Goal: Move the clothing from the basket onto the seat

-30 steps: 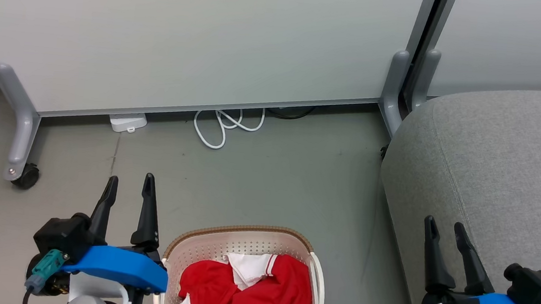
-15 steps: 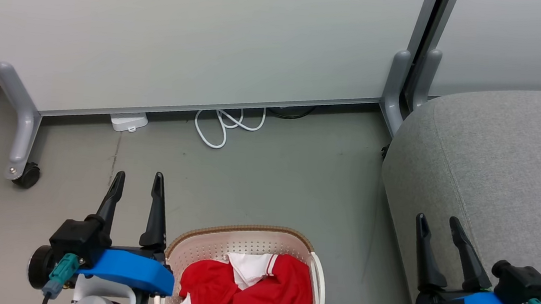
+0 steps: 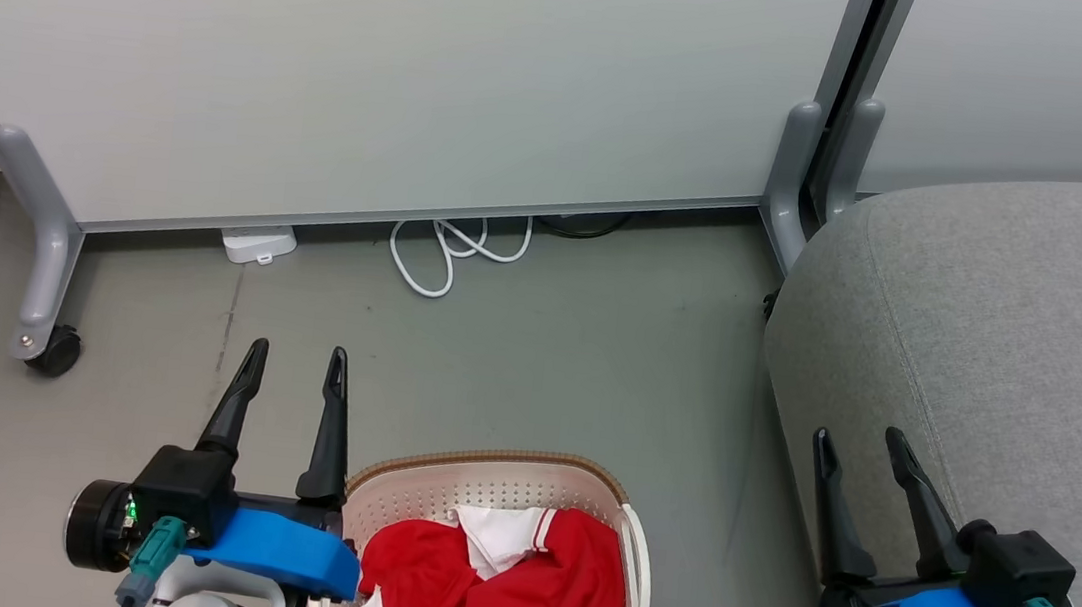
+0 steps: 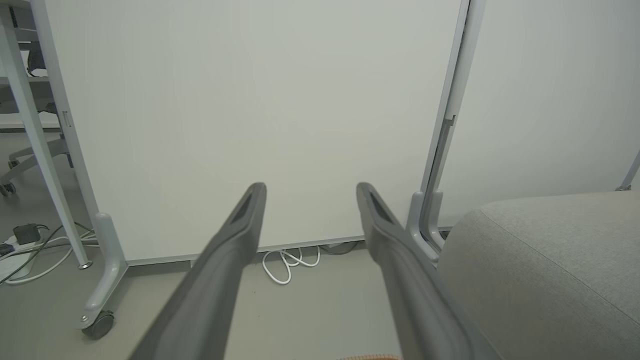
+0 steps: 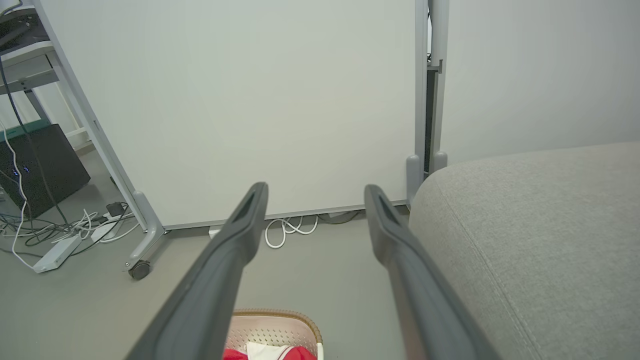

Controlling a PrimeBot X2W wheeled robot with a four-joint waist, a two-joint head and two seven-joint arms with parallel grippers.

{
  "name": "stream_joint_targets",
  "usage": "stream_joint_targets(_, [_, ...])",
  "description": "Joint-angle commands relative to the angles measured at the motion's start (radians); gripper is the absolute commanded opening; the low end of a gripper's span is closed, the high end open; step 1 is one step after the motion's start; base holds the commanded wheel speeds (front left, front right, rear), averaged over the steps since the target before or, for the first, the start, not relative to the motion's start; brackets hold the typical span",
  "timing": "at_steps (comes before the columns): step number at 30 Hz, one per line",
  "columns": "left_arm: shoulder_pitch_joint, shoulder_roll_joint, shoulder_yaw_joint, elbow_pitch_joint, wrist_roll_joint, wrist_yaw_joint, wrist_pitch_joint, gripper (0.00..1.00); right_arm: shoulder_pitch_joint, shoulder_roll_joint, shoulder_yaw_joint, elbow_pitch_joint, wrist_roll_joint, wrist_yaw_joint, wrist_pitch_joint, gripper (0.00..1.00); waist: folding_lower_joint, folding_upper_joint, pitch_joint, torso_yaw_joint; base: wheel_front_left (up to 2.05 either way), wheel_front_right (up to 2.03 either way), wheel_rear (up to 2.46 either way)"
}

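The red clothing (image 3: 511,587) with a white panel and striped trim lies bunched in the cream basket (image 3: 493,474) at the bottom middle of the head view; the right wrist view catches the basket (image 5: 280,325) and a bit of the clothing (image 5: 287,353) at its bottom edge. The grey seat (image 3: 1010,333) fills the right side. My left gripper (image 3: 295,363) is open beside the basket's left rim, fingers pointing at the white partition beyond. My right gripper (image 3: 856,439) is open over the seat's left edge, holding nothing.
A white partition (image 3: 375,65) on grey wheeled feet (image 3: 44,347) stands behind the floor. A coiled white cable (image 3: 451,249) and a white power adapter (image 3: 256,243) lie at its base. More cables and a power strip (image 5: 55,250) sit at far left.
Both grippers have shifted inward: the left one rightward toward the basket, the right one leftward and slightly down. The basket and clothing have not moved.
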State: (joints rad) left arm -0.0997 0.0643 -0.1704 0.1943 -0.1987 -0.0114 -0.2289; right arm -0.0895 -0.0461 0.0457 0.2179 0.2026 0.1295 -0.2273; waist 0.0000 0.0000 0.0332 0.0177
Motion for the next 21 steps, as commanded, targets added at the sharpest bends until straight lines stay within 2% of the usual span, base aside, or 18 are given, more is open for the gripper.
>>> stream_joint_targets(1, [-0.011,0.0,0.003,0.001,0.023,-0.006,-0.007,1.0,-0.014,-0.006,0.004,-0.003,-0.025,0.002,-0.009,1.0,0.0,0.0,-0.001,0.0,0.0,0.0,0.0])
stream_joint_targets(17, [-0.004,-0.012,0.013,0.026,0.121,-0.03,-0.036,1.0,-0.009,-0.007,0.022,0.006,-0.137,0.001,-0.038,1.0,0.0,0.0,-0.006,0.001,0.0,0.0,0.0])
stream_joint_targets(21, [-0.004,-0.013,0.018,0.032,0.113,-0.034,-0.038,1.0,-0.013,-0.007,0.024,0.005,-0.137,0.001,-0.039,1.0,0.0,0.0,-0.005,0.0,0.0,0.0,0.0])
